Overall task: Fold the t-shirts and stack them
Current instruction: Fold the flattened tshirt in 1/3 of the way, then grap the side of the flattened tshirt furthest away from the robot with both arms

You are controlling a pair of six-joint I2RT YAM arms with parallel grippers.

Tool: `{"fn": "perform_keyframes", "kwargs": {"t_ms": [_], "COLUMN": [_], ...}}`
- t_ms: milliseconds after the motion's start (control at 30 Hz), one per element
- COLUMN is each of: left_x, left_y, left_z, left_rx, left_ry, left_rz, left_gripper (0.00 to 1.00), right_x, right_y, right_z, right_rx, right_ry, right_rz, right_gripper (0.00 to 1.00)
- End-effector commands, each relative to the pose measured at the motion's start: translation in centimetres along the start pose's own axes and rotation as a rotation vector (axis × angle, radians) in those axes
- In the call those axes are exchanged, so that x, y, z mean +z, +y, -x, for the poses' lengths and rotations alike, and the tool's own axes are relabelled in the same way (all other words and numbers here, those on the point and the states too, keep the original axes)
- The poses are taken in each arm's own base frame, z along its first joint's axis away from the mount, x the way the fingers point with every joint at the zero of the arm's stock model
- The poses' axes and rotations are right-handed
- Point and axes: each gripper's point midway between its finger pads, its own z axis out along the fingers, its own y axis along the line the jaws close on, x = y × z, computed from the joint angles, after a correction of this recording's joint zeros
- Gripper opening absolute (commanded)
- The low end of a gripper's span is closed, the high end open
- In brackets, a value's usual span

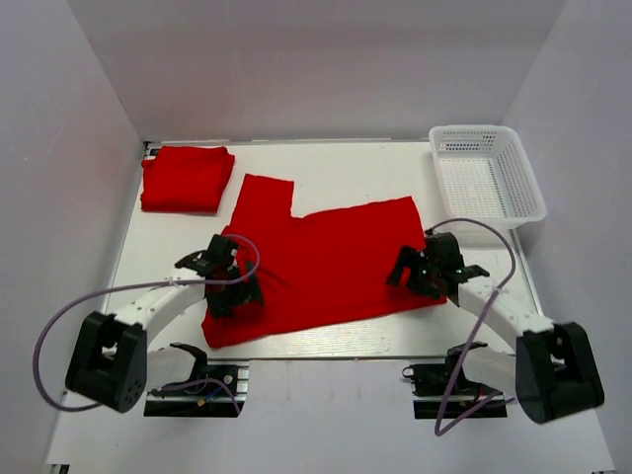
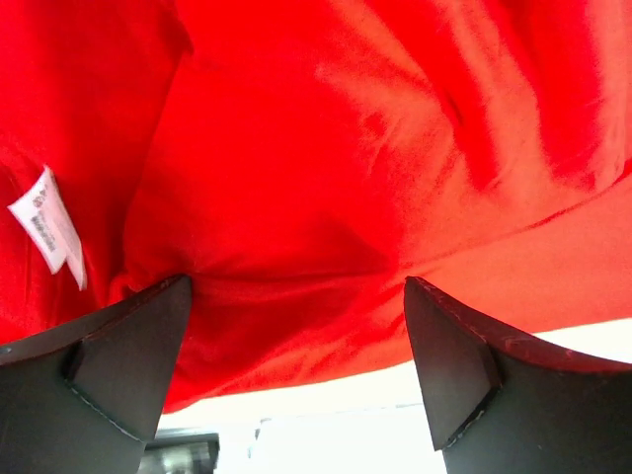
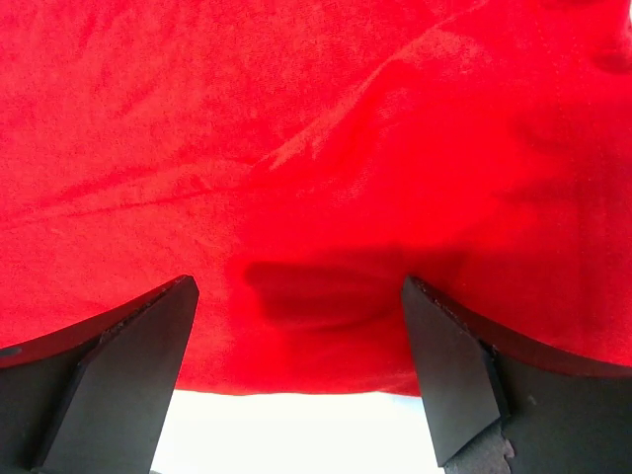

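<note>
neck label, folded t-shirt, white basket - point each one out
neck label (image 2: 44, 229), left wrist view, middle of the white tag
folded t-shirt (image 1: 186, 178), top external view, centre of its upper layer
white basket (image 1: 474, 130), top external view, its far rim

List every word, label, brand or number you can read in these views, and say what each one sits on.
White label sewn on the spread t-shirt, left wrist view: faint grey print, too small and blurred to read.
Folded t-shirt and basket, top view: no text visible.
Right wrist view: plain red cloth only, no text.
</note>
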Motion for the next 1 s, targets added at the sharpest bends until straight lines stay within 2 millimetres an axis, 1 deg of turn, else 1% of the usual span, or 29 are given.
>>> {"fn": "perform_keyframes", "kwargs": {"t_ms": [0,33,67,100,133,167,233,267,300,333,367,400,433,467,500,533,567,600,633,667,700,733,767,800,833,867,900,933,967], "left_x": [-1.5,-1.8,-2.5,-2.8,-3.3,-3.7,-5.0,-5.3,-6.5,-6.9,-7.4,-8.7,-9.1,-8.9,-9.2,-9.1,-8.9,-8.2,-8.1,-7.7,-6.6,-6.0,-7.3,-6.8,-6.1,-4.9,-4.3,-3.9,-2.8], "left_y": [2.2,2.4,3.0,3.3,3.1,3.2,2.6,2.3,1.2,0.8,0.4,-0.9,-1.5,-2.0,-4.0,-4.8,-5.4,-6.4,-7.3,-7.6,-8.2,-8.4,-9.2,-9.1,-9.4,-10.0,-10.4,-10.3,-11.0], "left_z": [-7.3,-7.6,-8.0,-8.1,-7.5,-7.3,-5.4,-4.2,-2.1,-0.9,0.4,3.7,5.3,6.9,9.9,11.4,12.9,14.7,16.9,18.3,20.2,21.3,24.1,25.2,26.1,28.3,29.0,30.3,31.6], "left_rx": [-0.131,-0.133,-0.147,-0.147,-0.143,-0.142,-0.113,-0.095,-0.073,-0.054,-0.023,-0.004,0.007,0.041,0.061,0.059,0.069,0.109,0.114,0.134,0.152,0.16,0.146,0.127,0.127,0.131,0.142,0.136,0.147], "left_ry": [0.256,0.262,0.277,0.283,0.261,0.258,0.2,0.155,0.093,0.062,0.026,-0.082,-0.129,-0.156,-0.259,-0.302,-0.336,-0.358,-0.407,-0.423,-0.402,-0.393,-0.457,-0.461,-0.454,-0.463,-0.462,-0.484,-0.488], "left_rz": [0.053,0.058,0.1,0.117,0.123,0.136,0.132,0.133,0.105,0.111,0.114,0.099,0.098,0.104,0.044,0.033,0.018,0.012,0.001,0.025,0.068,0.106,0.14,0.183,0.204,0.216,0.219,0.23,0.23], "left_gripper": [0.99,0.99,0.99,0.99,0.99,0.99,0.99,0.99,0.99,0.99,0.99,0.99,0.99,0.99,0.99,0.99,0.99,0.99,0.99,0.99,0.99,0.99,0.99,0.99,0.99,0.99,0.99,0.99,0.99], "right_x": [-2.2,-3.2,-3.5,-3.9,-4.4,-4.6,-5.0,-5.4,-5.7,-5.9,-6.3,-6.6,-7.5,-7.1,-7.1,-7.6,-7.5,-7.1,-7.4,-7.3,-6.7,-7.0,-6.2,-6.1,-5.9,-6.5,-5.1,-5.0,-4.9], "right_y": [-2.9,-2.7,-2.7,-2.7,-2.7,-2.4,-1.8,-1.4,-1.0,-1.1,-0.3,-0.1,1.4,0.1,0.2,0.6,1.0,1.3,2.6,2.7,2.7,3.2,3.3,3.2,3.0,3.7,3.5,3.5,4.4], "right_z": [-7.7,-7.6,-7.7,-7.9,-8.5,-8.6,-8.2,-7.5,-6.1,-5.0,-3.2,-2.3,0.5,1.8,3.2,5.5,6.9,8.0,10.5,11.3,12.8,14.5,15.3,16.3,16.9,18.7,19.0,19.7,21.1], "right_rx": [0.125,0.143,0.156,0.168,0.191,0.195,0.2,0.19,0.168,0.15,0.121,0.084,0.062,0.021,0.013,0.007,-0.012,-0.033,-0.044,-0.056,-0.068,-0.068,-0.07,-0.087,-0.093,-0.095,-0.109,-0.121,-0.125], "right_ry": [0.242,0.22,0.218,0.216,0.239,0.24,0.223,0.2,0.158,0.123,0.08,0.056,-0.011,-0.05,-0.094,-0.153,-0.19,-0.216,-0.276,-0.293,-0.313,-0.352,-0.343,-0.37,-0.378,-0.419,-0.401,-0.405,-0.422], "right_rz": [-0.121,-0.112,-0.118,-0.119,-0.121,-0.112,-0.083,-0.071,-0.064,-0.082,-0.069,-0.066,-0.036,-0.12,-0.132,-0.155,-0.149,-0.149,-0.128,-0.135,-0.163,-0.163,-0.189,-0.214,-0.236,-0.231,-0.258,-0.272,-0.263], "right_gripper": [0.9,0.9,0.9,0.9,0.9,0.9,0.9,0.9,0.9,0.9,0.9,0.9,0.9,0.9,0.9,0.9,0.9,0.9,0.9,0.9,0.9,0.9,0.9,0.9,0.9,0.9,0.9,0.9,0.9]}}
